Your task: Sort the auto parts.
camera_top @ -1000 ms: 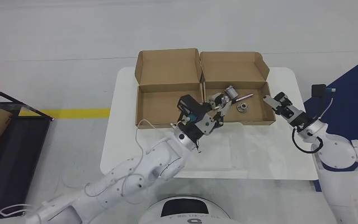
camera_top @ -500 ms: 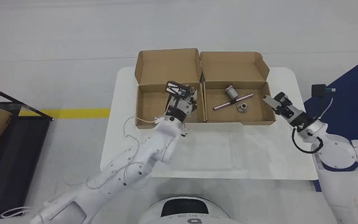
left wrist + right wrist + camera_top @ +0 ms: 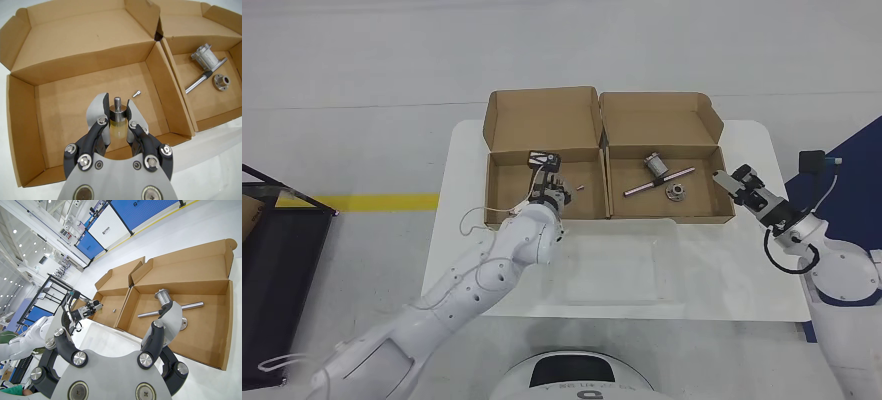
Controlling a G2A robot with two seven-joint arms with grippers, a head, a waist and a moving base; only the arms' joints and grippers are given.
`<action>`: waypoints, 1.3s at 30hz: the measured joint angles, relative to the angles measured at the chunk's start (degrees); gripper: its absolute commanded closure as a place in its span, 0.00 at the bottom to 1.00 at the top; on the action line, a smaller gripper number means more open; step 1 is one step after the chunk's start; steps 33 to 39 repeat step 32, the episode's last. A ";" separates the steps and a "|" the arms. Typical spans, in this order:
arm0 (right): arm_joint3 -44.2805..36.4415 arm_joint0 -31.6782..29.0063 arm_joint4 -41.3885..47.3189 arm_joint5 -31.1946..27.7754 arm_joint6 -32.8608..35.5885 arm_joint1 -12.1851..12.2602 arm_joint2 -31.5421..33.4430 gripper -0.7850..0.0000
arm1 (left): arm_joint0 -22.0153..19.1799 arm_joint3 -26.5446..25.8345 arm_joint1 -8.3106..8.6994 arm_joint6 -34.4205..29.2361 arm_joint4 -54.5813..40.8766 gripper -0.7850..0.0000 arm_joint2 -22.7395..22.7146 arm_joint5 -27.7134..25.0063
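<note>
left wrist view: our left gripper (image 3: 118, 100) clamps a stud (image 3: 117, 111) over the left box (image 3: 90, 56), we judge for dropping. our right gripper (image 3: 732, 177) hangs open.

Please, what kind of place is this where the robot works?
Most likely a factory hall or industrial test floor. The right wrist view shows a high ceiling with rows of round lamps, blue and white partition panels, and the top view a yellow line on the grey floor.
</note>
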 measured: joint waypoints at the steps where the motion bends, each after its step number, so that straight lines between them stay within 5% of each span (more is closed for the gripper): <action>1: 0.00 0.00 0.00 0.00 0.00 0.00 0.00 0.00 | -0.04 0.36 -0.25 0.08 -0.09 0.77 0.17 0.05; 4: 0.00 0.00 0.00 0.00 0.00 0.00 0.00 0.00 | -0.21 1.34 -1.00 0.69 -0.73 0.56 0.16 0.32; 7: 0.00 0.00 0.00 0.00 0.00 0.00 0.00 0.00 | -0.56 2.05 -1.56 1.17 -0.53 0.00 -0.13 0.75; 13: 0.00 0.00 0.00 0.00 0.00 0.00 0.00 0.00 | -0.09 -0.18 -2.00 2.59 -0.68 0.00 -2.47 1.09; 21: 0.00 0.00 0.00 0.00 0.00 0.00 0.00 0.00 | 6.21 -12.49 -0.37 5.27 -2.56 0.00 -11.44 -0.57; 26: 0.00 0.00 0.00 0.00 0.00 0.00 0.00 0.00 | 13.16 -22.17 1.55 3.65 -7.31 0.00 -20.82 -6.89; 32: 0.00 0.00 0.00 0.00 0.00 0.00 0.00 0.00 | 19.82 -26.93 3.38 3.13 -17.89 0.05 -34.84 -19.07; 39: 0.00 0.00 0.00 0.00 0.00 0.00 0.00 0.00 | 19.82 -26.93 3.38 3.13 -17.89 0.05 -34.84 -19.07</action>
